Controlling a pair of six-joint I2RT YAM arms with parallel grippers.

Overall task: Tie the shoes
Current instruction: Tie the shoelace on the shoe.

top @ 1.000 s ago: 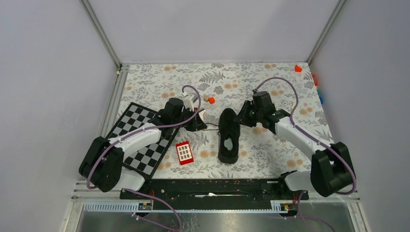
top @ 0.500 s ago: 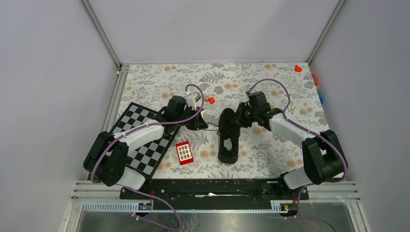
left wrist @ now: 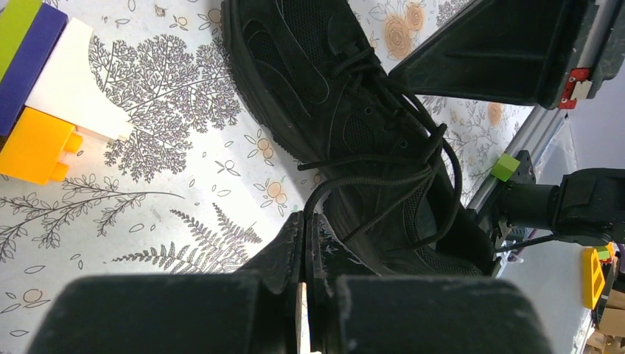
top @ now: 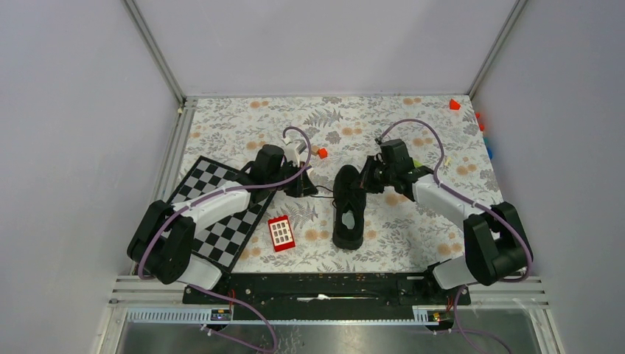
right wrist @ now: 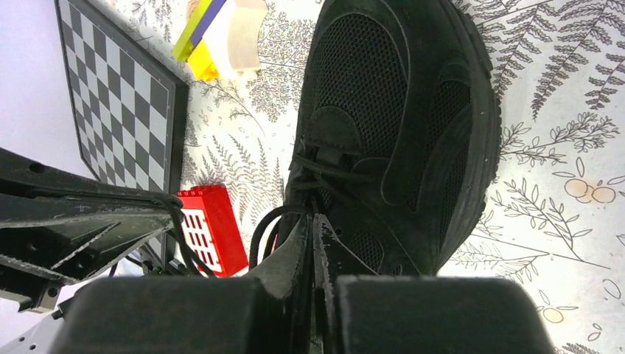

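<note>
While the black sneaker (top: 348, 210) lies mid-table on the floral cloth (top: 413, 237), the left gripper (top: 303, 187) and right gripper (top: 365, 182) flank it, each pinched closed on a thin lace (left wrist: 368, 178); a red brick (top: 281, 233) and a chessboard (top: 228, 237) lie to its left.

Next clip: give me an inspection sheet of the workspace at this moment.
Surface: floral-print mat, lying flat.
Job's things: black sneaker upright, toe toward the far side; laces loose, no bow seen.
Clutter: chessboard, red gridded block, stacked blocks, small blocks by the right wall.
Grippers: left gripper shut on the laces, left of the sneaker; right gripper shut on the laces, at its right side.
Cables: purple cable looped above each arm, clear of the sneaker.
Surroundings: grey walls; metal rails along the edges, black trough at the near side.
</note>
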